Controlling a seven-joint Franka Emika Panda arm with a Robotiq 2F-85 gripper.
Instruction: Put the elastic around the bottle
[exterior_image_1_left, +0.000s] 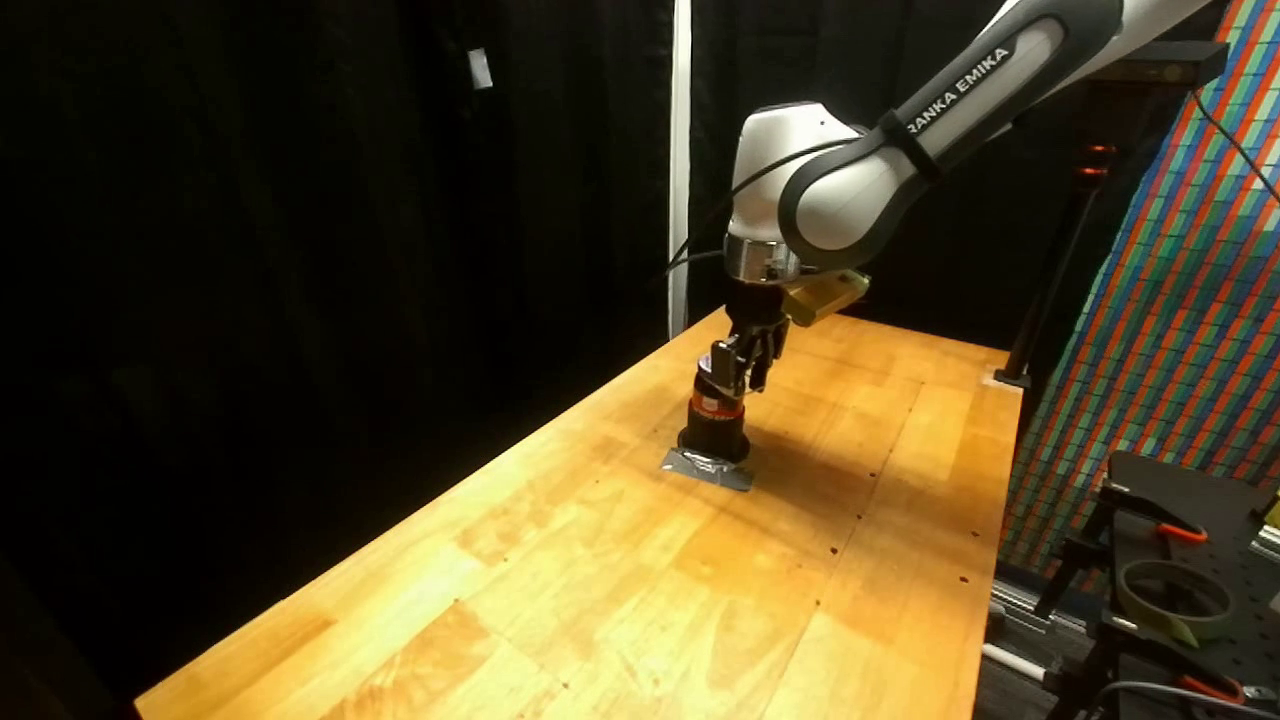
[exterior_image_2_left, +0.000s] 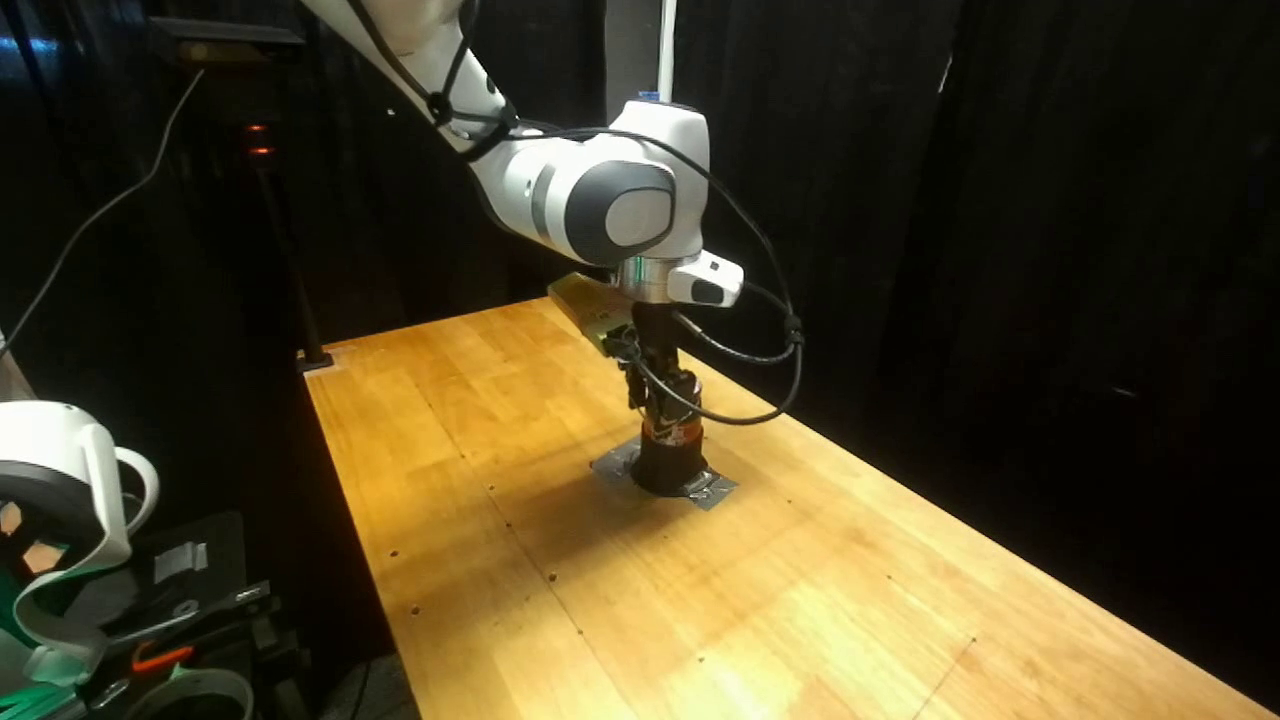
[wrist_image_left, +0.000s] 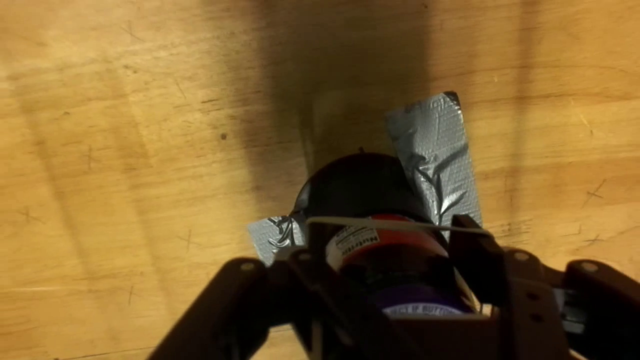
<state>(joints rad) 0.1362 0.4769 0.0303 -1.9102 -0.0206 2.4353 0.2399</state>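
The dark bottle (exterior_image_1_left: 716, 408) with a red label stands upright on the table. It also shows in an exterior view (exterior_image_2_left: 672, 432) and in the wrist view (wrist_image_left: 395, 245), where its purple top with white lettering is visible. Its black base is taped down. My gripper (exterior_image_1_left: 742, 376) points down over the upper bottle; it also shows in an exterior view (exterior_image_2_left: 655, 400). In the wrist view the gripper (wrist_image_left: 387, 227) is open, its fingers on either side of the bottle. The pale elastic (wrist_image_left: 402, 225) stretches between the fingers and crosses one side of the bottle. Its far part is hidden.
Grey tape strips (wrist_image_left: 440, 155) hold the base to the wooden table (exterior_image_1_left: 640, 600). A thin dark stand (exterior_image_1_left: 1012, 378) rises at the table's far corner. A side cart with a tape roll (exterior_image_1_left: 1175, 598) is beside the table. Black curtains hang behind.
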